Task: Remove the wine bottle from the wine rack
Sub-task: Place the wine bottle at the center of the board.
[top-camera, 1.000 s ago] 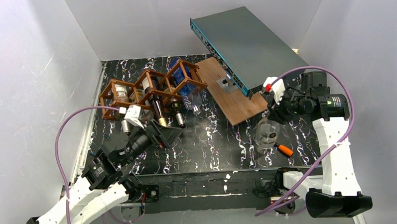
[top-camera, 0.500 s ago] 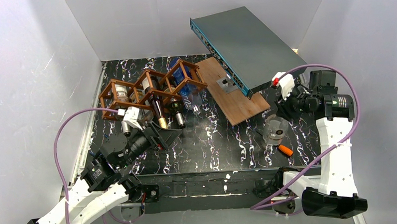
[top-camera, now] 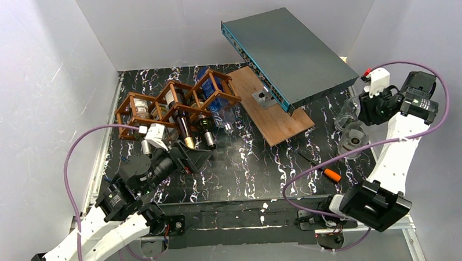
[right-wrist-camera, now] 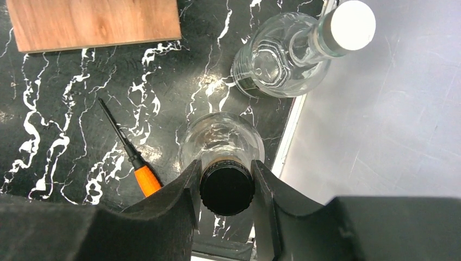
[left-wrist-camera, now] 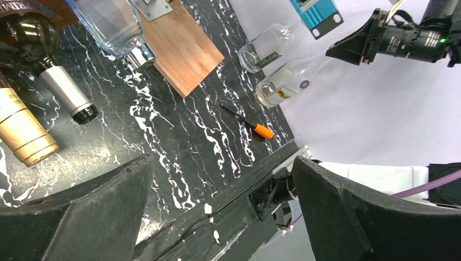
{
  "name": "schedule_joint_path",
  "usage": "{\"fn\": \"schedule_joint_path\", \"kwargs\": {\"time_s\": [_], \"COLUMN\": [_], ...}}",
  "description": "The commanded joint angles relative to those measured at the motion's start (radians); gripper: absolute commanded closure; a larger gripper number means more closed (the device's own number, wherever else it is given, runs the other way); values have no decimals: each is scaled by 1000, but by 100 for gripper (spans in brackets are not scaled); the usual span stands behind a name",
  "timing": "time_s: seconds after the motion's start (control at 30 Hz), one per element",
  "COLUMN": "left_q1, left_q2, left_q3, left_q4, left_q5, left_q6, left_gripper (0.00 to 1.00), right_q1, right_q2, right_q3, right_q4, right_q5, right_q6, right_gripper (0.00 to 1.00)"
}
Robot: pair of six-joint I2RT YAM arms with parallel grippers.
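**Setting the wine bottle down at 3 o'clock**

Grips the wine bottle (right-wrist-camera: 222, 138), clear glass, by its black cap in the right gripper (right-wrist-camera: 226, 185), fingers pressed against both sides of the neck. Hangs roughly upright at 3 o'clock of the table (top-camera: 247, 165), right at the edge, well apart from the wine rack (top-camera: 178, 107) at 10 o'clock. Cannot tell whether the base touches the top yet.

Judged step: put-down. Lower straight, no tilt. Nudge toward 9 o'clock first, being so close to the rim. Release only once seated, then lift straight up to spare the cap.

Around the bottle: second clear bottle (right-wrist-camera: 277, 60), white cap, just beside at 12 o'clock, likeliest thing to knock. Near at 7 o'clock, orange-handled screwdriver (right-wrist-camera: 145, 179), apart from the base. Toward 10 o'clock, wooden board (right-wrist-camera: 92, 19), with grey box (top-camera: 289, 47) propped over it.

By the rack, left gripper (left-wrist-camera: 220, 163) spread wide, holding nothing, near the necks of the gold-capped bottle (left-wrist-camera: 22, 133) and silver-capped bottle (left-wrist-camera: 65, 92). No part in this step
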Motion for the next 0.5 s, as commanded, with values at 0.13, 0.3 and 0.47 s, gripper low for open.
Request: {"fn": "schedule_joint_path", "kwargs": {"time_s": [0.13, 0.3, 0.47], "left_q1": [-6, -6, -6], "left_q2": [35, 22, 21], "left_q3": [24, 20, 23], "left_q4": [12, 6, -2], "left_q5": [-15, -24, -24], "left_q6": [27, 29, 31], "left_gripper": [2, 2, 2], "right_q1": [-57, -81, -83], "right_q2": [41, 62, 84], "right_q3": [61, 53, 38], "right_q4": [211, 244, 270], "right_q5": [-31, -57, -63], "right_q6": [5, 23, 40], "right_gripper": [99, 99, 92]}}
